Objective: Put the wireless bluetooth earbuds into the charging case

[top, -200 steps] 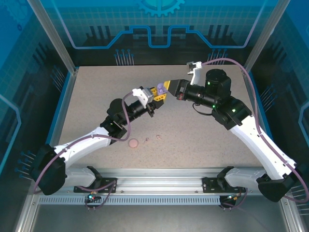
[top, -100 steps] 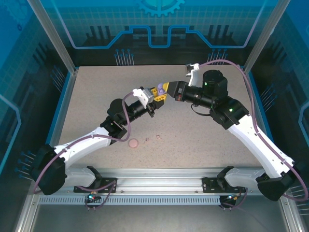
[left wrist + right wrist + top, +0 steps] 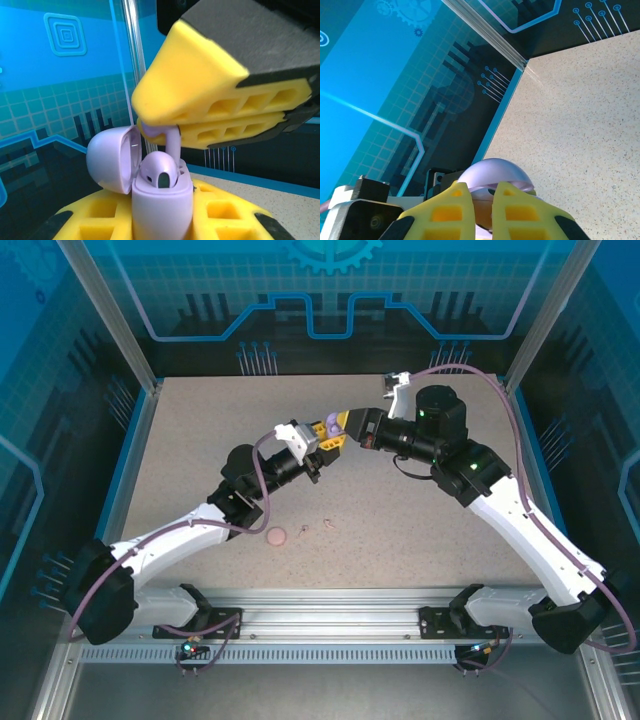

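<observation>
Worktop [image 3: 200, 440] was speckled beige, walls [image 3: 330, 300] blue panels. Left end effector [image 3: 324, 434] clamped open lavender case [image 3: 162, 205]; right end effector [image 3: 346, 422] pinched earbud [image 3: 173, 145] head, bud in case.

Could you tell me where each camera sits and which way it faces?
Top external: above, behind the bases, looking down at the table; left arm and right arm show.
Left wrist: looks along the left end effector, shut on the open lavender case; right end effector pinches a lavender earbud.
Right wrist: looks past its fingers toward the wall.
Both wrist views share the case.
</observation>
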`<act>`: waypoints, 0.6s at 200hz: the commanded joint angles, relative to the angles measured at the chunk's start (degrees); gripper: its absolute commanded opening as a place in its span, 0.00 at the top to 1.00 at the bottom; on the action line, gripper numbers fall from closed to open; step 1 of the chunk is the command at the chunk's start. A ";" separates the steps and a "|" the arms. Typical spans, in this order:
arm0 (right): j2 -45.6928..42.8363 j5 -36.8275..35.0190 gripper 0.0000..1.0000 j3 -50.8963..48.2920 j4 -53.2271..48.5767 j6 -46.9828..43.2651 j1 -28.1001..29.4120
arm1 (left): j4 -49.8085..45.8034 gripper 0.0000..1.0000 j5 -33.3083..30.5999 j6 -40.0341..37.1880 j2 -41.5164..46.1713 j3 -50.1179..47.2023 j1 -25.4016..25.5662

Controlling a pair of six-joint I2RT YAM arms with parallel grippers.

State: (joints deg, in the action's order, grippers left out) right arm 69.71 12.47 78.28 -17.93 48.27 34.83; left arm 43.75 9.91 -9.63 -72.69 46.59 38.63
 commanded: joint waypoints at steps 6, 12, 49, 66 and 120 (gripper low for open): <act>0.51 -1.01 0.89 -0.76 -0.01 -0.84 -0.11 | 1.75 1.00 0.05 -1.47 2.01 2.10 0.38; 0.63 -0.78 0.90 -0.79 -0.04 -0.82 -0.19 | 1.74 1.00 0.10 -1.53 2.02 2.23 0.42; 0.78 0.53 0.89 -1.04 -0.69 -0.99 -0.13 | 1.69 1.00 -0.46 -1.74 2.19 2.36 0.39; 0.05 0.39 0.89 -1.77 -1.11 -1.25 -0.03 | 1.61 1.00 -0.86 -1.81 2.28 2.37 0.39; -1.41 -1.94 0.63 -1.78 -2.28 -1.91 -0.19 | 1.26 1.00 -0.60 -1.38 2.04 2.72 0.43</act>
State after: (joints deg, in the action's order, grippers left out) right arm 69.63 12.21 76.84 -18.06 47.40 34.83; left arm 41.85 9.28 -10.52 -72.58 46.59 38.63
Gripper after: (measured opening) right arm 0.306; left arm 0.222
